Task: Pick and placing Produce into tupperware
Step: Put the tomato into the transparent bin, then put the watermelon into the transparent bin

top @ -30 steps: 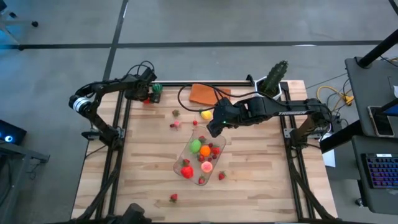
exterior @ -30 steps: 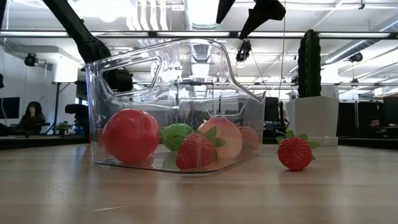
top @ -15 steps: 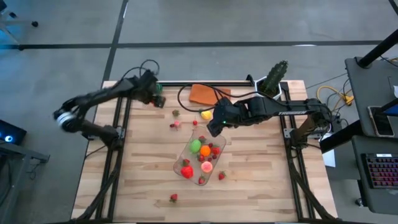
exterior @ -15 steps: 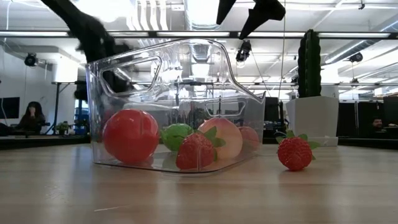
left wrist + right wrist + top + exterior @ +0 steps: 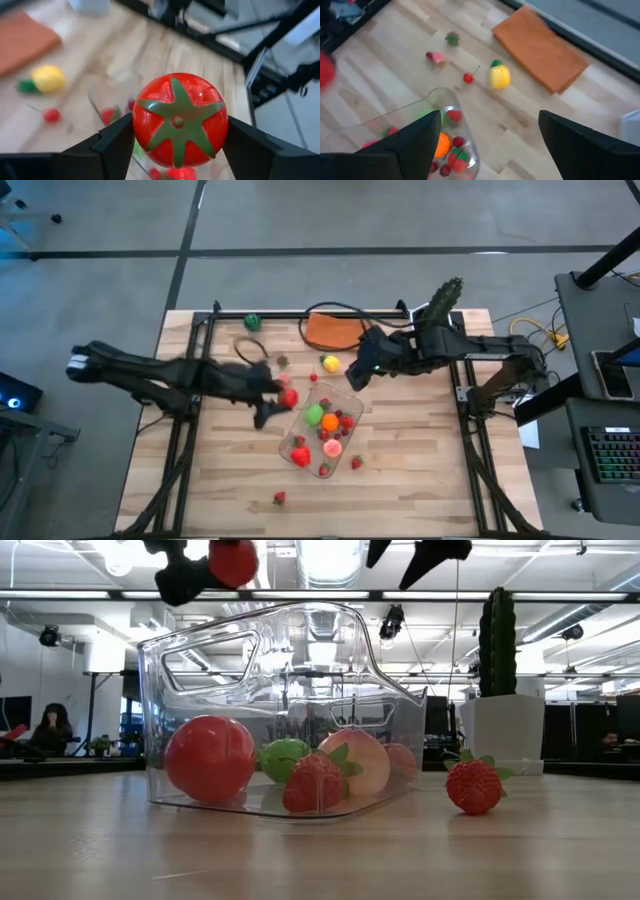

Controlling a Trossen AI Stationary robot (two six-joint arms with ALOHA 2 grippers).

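Note:
My left gripper [image 5: 281, 396] is shut on a red toy tomato [image 5: 177, 120] with a green star-shaped calyx. It hangs over the table just left of the far end of the tupperware [image 5: 322, 430]. In the low view the tomato [image 5: 232, 560] is well above the clear tupperware [image 5: 280, 710], which rests flat on the wood. It holds several produce pieces: red, green, orange and pink. My right gripper [image 5: 353, 376] hovers open above the tupperware's far end, its fingers [image 5: 415, 145] spread wide with nothing between them. My left gripper pinches the tomato between its two fingers [image 5: 117, 145], one on each side of the round body [image 5: 139, 131]. The calyx faces back toward the wrist. The fingers come from the table's left, slanting down. The tomato is lifted clear of the table.
Loose on the wood lie a yellow lemon [image 5: 331, 364], a cherry [image 5: 313, 377], small pieces [image 5: 283, 362] and two strawberries [image 5: 357, 463] [image 5: 279, 498]. An orange cloth [image 5: 335, 330] and a potted cactus [image 5: 440, 305] stand at the far edge, a green piece [image 5: 252, 322] far left.
My left gripper has swung fast from the table's far left corner toward the tupperware, rising and turning at the wrist as it went, with the red tomato carried along. My right gripper has drawn back a little toward the far right.

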